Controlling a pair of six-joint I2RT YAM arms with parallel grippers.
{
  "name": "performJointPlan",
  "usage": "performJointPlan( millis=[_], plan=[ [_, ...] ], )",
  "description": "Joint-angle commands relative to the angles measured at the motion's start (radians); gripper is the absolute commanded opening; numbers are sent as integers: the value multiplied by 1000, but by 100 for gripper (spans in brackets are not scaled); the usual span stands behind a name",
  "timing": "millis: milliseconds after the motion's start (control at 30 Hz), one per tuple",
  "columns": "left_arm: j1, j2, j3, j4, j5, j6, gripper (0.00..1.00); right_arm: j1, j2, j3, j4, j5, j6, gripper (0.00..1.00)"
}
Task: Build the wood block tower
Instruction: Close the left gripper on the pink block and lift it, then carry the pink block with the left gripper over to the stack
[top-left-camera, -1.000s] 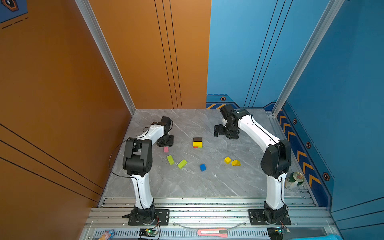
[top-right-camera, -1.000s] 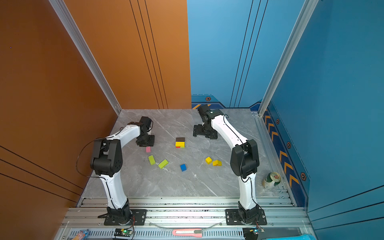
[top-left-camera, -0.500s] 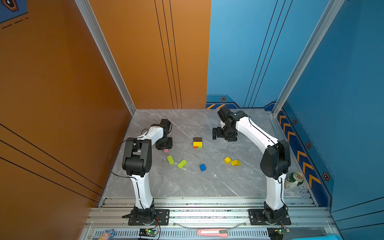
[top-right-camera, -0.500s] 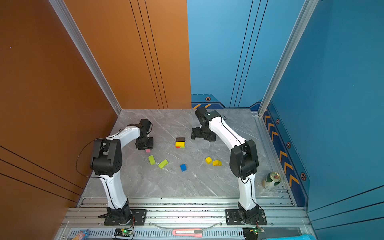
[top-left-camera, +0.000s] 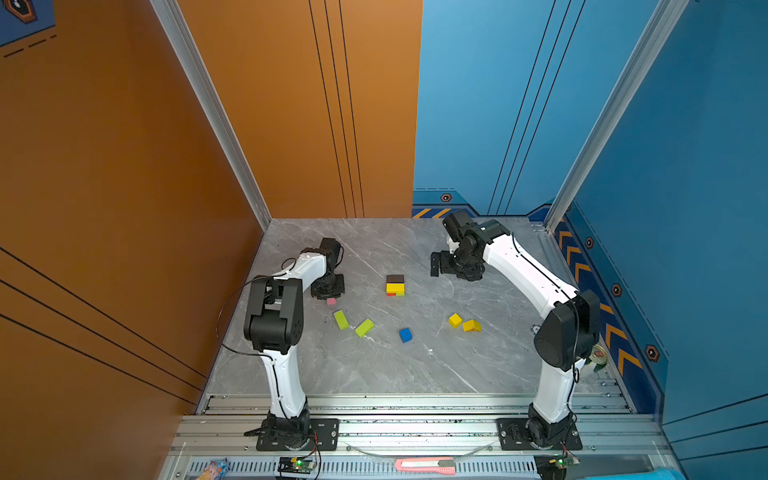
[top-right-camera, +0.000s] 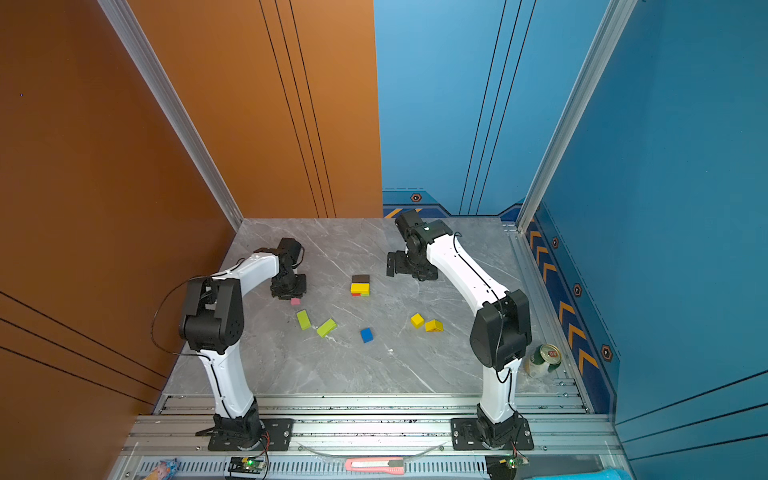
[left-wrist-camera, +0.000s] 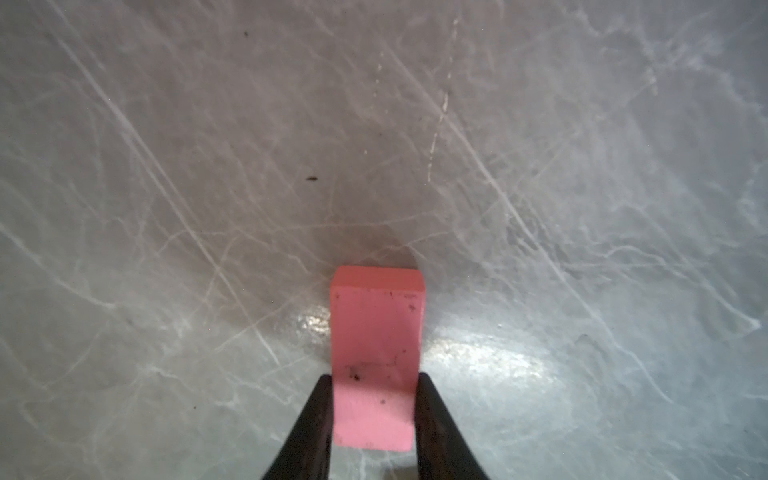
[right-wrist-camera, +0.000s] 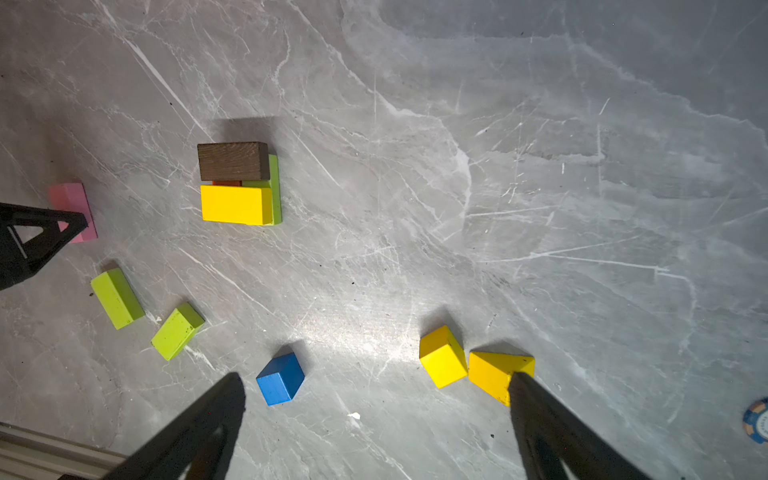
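**Left claw closed on pink bar; right claw wide and empty**

1. Left claw (left-wrist-camera: 374, 376): both fingers (left-wrist-camera: 316, 415) press the long sides of the pink bar (left-wrist-camera: 376, 324), gripping near one end. The jaws stand narrow, closed on the bar. The bar lies flat on the grey marble worktop (left-wrist-camera: 166, 166). In both top views the free end of the bar shows just in front of the claw, at the left of the worktop (top-left-camera: 331, 301) (top-right-camera: 295, 301).

2. Right claw (right-wrist-camera: 376, 378): the jaws stand wide, with nothing between them. In a top view the claw (top-left-camera: 446, 266) sits behind and to the right of the stack, apart from it.

3. Stack (top-left-camera: 395, 286): it stands near the middle of the worktop and is two layers high.
   - Top layer: a brown bar (right-wrist-camera: 232, 161) and a yellow bar (right-wrist-camera: 235, 204), side by side with a narrow gap.
   - Lower layer: a lime bar (right-wrist-camera: 275, 195) shows along one edge, and a red piece (right-wrist-camera: 226, 183) shows through the gap.

4. Loose blocks, all lying on the worktop:
   - Two loose lime bars (top-left-camera: 340, 320) (top-left-camera: 364, 327), close together, in front of the pink bar.
   - Blue cube (top-left-camera: 405, 335), alone, in front of the stack.
   - Yellow cube (top-left-camera: 455, 320) and yellow prism (top-left-camera: 472, 326), just beside each other, to the right.

5. Other items: a can (top-right-camera: 542, 360) stands at the right edge near the right arm's elbow. A blue disc (right-wrist-camera: 758, 419) lies apart from the blocks.
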Motion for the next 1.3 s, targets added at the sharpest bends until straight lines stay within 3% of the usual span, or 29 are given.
performJointPlan(
  millis=[0, 133, 267, 333, 800, 1267],
  plan=[
    [13, 37, -37, 26, 13, -9, 34, -7, -56, -51, -12, 38, -18, 100],
    [10, 44, -36, 27, 23, -15, 31, -13, -97, -90, 3, 43, -19, 100],
    [5, 31, -33, 24, 19, -25, 16, -24, -119, -109, 13, 39, -20, 100],
    [5, 28, -28, 24, 24, -26, 14, -26, -125, -115, 20, 38, -22, 100],
    [-9, 12, 16, -35, 39, -36, 13, -28, -201, -215, 76, 37, 0, 100],
    [-137, 24, 225, -205, 15, -91, 13, -27, -315, -318, 92, 49, 49, 100]
  ],
)
